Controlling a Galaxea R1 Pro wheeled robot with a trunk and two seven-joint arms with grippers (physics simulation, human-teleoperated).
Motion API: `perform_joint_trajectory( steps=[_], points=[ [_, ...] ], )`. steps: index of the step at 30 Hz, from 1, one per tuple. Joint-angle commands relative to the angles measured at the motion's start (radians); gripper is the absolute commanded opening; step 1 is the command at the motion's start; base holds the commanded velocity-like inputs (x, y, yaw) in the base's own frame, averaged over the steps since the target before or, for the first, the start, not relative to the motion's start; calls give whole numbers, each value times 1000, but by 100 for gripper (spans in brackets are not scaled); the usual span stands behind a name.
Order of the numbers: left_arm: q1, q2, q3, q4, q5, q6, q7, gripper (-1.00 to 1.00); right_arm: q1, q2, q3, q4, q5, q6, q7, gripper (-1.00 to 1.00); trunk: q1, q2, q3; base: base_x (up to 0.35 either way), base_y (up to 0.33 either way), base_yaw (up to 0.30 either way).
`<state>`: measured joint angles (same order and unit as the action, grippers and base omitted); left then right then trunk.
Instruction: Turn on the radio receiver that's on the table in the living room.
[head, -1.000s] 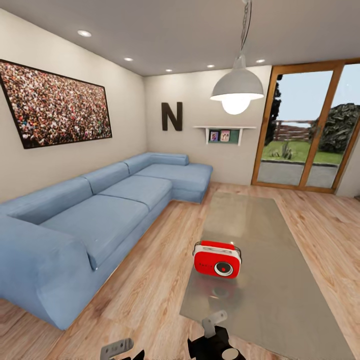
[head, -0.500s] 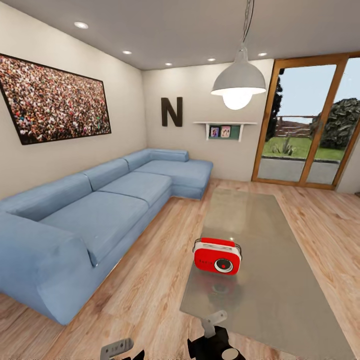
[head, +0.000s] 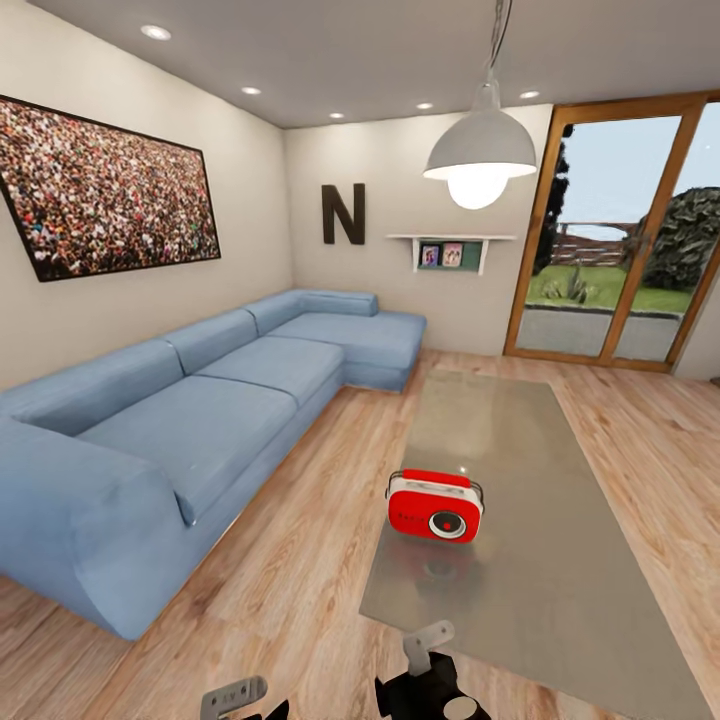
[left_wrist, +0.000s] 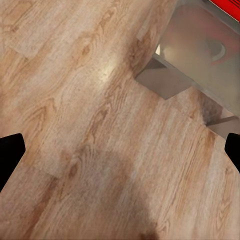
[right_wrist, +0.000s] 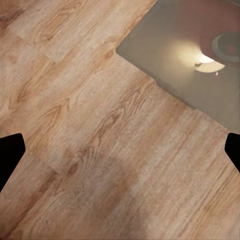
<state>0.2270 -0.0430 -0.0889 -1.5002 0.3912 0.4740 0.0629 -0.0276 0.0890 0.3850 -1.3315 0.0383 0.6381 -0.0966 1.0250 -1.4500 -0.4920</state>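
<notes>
1. The radio receiver (head: 435, 506) stands upright on the table (head: 560, 590), near the table's near-left corner, at about 12 o'clock from me, its round dark dial facing me.
2. The table's glossy top carries a dim red reflection just below the radio.
3. My left gripper (left_wrist: 120, 150) hangs over the wood plank floor (head: 300, 560); its two dark fingertips (left_wrist: 10, 152) sit at opposite edges of the left wrist view, so the jaws are spread wide with nothing between them.
4. In that view the table's corner lies at 1 o'clock, with a sliver of the red radio at the very edge.
5. My right gripper (right_wrist: 120, 150) is likewise spread wide and empty over the floor, with the table's corner at 1 o'clock, a lamp's glow mirrored in it.
6. The blue sofa (head: 200, 400) runs along the wall at 9 to 11 o'clock; the pendant lamp (head: 480, 155) hangs above the table's far end.
</notes>
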Motion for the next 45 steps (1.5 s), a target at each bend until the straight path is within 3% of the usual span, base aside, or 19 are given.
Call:
perform_joint_trajectory(
  steps=[1,3,7,25,34,45],
  points=[
    [0,0,0,0,0,0,0,100,0,0,0,0,0,0,0,100,0,0,-2,0,0,0],
    [0,0,0,0,0,0,0,100,0,1,-1,-2,1,75,0,100,0,0,-5,0,0,0],
    [0,0,0,0,0,0,0,100,0,2,-1,-17,2,124,0,100,0,0,-12,0,0,0],
    [0,0,0,0,1,0,0,100,0,2,-1,-20,2,133,0,100,0,0,-41,0,0,0],
    [0,0,0,0,2,0,0,100,0,2,0,-20,1,134,0,100,0,0,-43,6,0,0],
    [0,2,0,0,0,0,0,100,0,2,2,-20,2,134,0,100,0,0,-43,293,0,0]
  ],
)
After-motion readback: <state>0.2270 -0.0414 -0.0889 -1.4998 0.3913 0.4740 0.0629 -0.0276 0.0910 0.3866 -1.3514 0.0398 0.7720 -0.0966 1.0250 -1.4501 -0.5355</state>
